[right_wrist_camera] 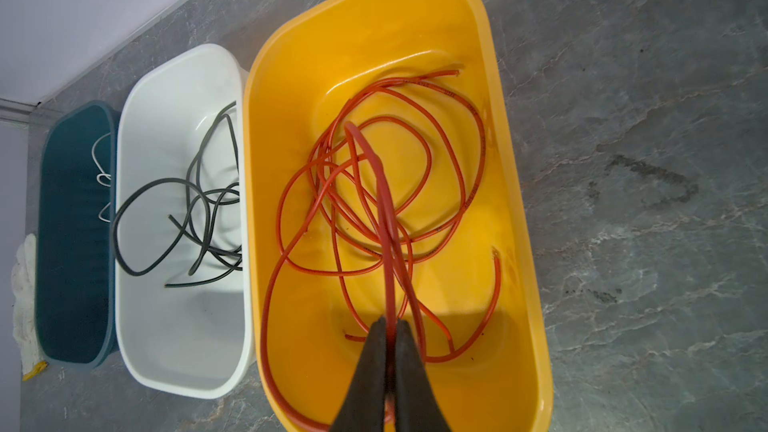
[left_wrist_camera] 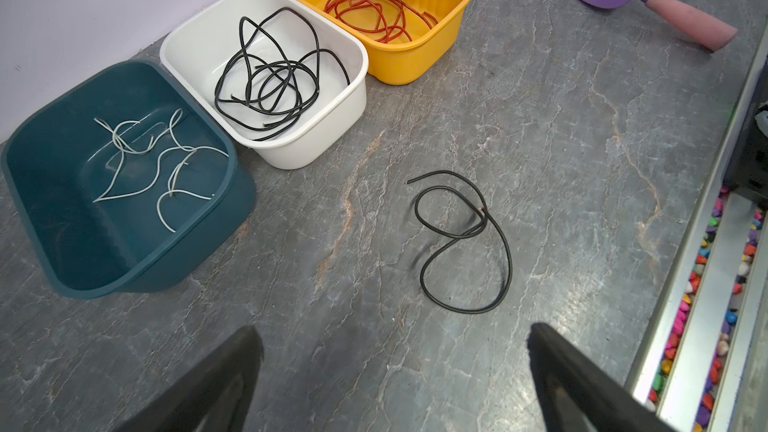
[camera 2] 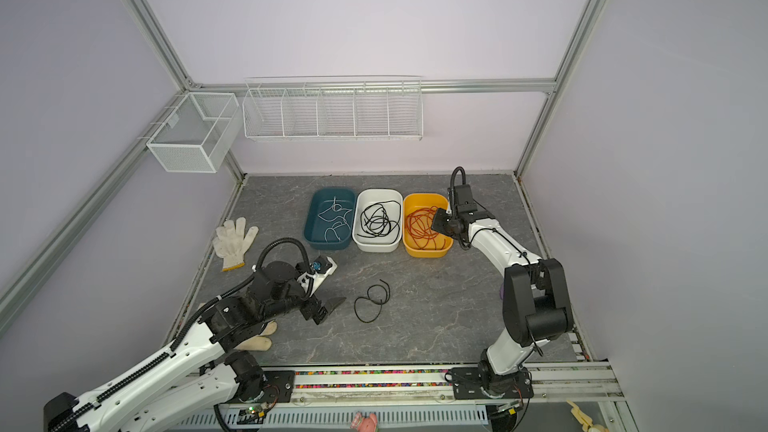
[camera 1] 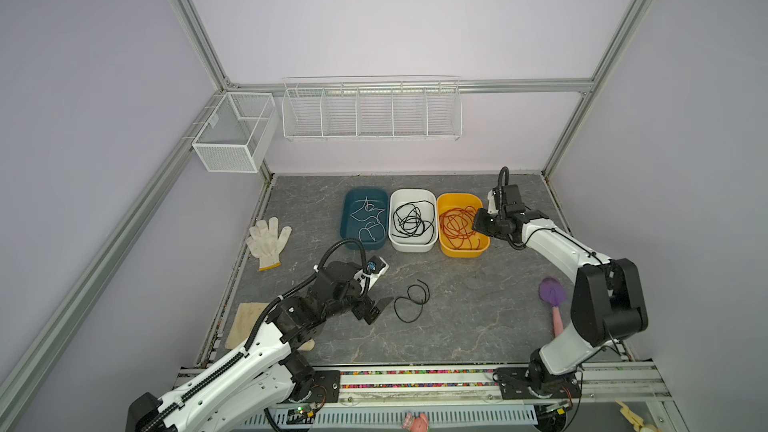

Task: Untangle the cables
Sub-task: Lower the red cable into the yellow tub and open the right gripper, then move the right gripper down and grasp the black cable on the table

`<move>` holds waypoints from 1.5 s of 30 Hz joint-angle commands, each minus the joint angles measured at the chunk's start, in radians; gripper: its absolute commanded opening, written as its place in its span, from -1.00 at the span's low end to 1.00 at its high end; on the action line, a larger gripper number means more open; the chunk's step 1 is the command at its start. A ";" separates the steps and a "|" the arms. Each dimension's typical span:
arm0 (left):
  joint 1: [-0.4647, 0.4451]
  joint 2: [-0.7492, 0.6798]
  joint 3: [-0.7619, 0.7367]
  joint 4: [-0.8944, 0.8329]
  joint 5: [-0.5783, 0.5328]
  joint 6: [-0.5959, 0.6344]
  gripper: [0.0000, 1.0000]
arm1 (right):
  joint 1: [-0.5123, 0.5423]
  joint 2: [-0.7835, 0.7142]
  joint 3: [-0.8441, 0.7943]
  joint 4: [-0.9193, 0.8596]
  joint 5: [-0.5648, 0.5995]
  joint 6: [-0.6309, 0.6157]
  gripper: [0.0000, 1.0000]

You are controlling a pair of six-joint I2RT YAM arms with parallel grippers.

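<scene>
— In a top view, a black cable (camera 1: 411,304) lies loose on the counter (camera 1: 478,326), just beside the left claw (camera 1: 380,310).
— Left wrist view: it's spread wide and empty, and likely needs to descend there next.
— Right wrist?
— The right claw (right_wrist_camera: 386,322) pinches a red cable (right_wrist_camera: 384,209) over the yellow tub (right_wrist_camera: 332,35). Release seems next.

White shells, black joint housings on left arm (camera 1: 253,380) and right arm (camera 1: 548,243). Matte black fingers (left_wrist_camera: 216,384) tapering to wedges on left gripper (left_wrist_camera: 392,330) and right gripper (right_wrist_camera: 390,322). Behind each pincer, a ribbed black hose (camera 1: 340,245) arches over the wrist. A thin black wire (camera 1: 575,241) runs along the right forearm.
</scene>
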 commanded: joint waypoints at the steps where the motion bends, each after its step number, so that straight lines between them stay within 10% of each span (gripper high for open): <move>1: -0.005 0.004 -0.008 0.009 -0.004 0.018 0.99 | -0.005 0.005 0.019 0.017 -0.008 0.019 -0.79; 11: -0.005 0.007 -0.007 0.010 -0.005 0.017 0.99 | -0.005 -0.029 0.018 -0.016 -0.019 0.003 -0.64; 23: -0.004 0.000 -0.010 0.009 -0.010 0.016 0.99 | 0.198 -0.222 -0.180 -0.008 -0.160 -0.036 0.20; 45: -0.011 -0.004 -0.012 0.001 0.069 0.064 1.00 | 0.715 -0.201 -0.312 -0.015 0.011 -0.140 0.29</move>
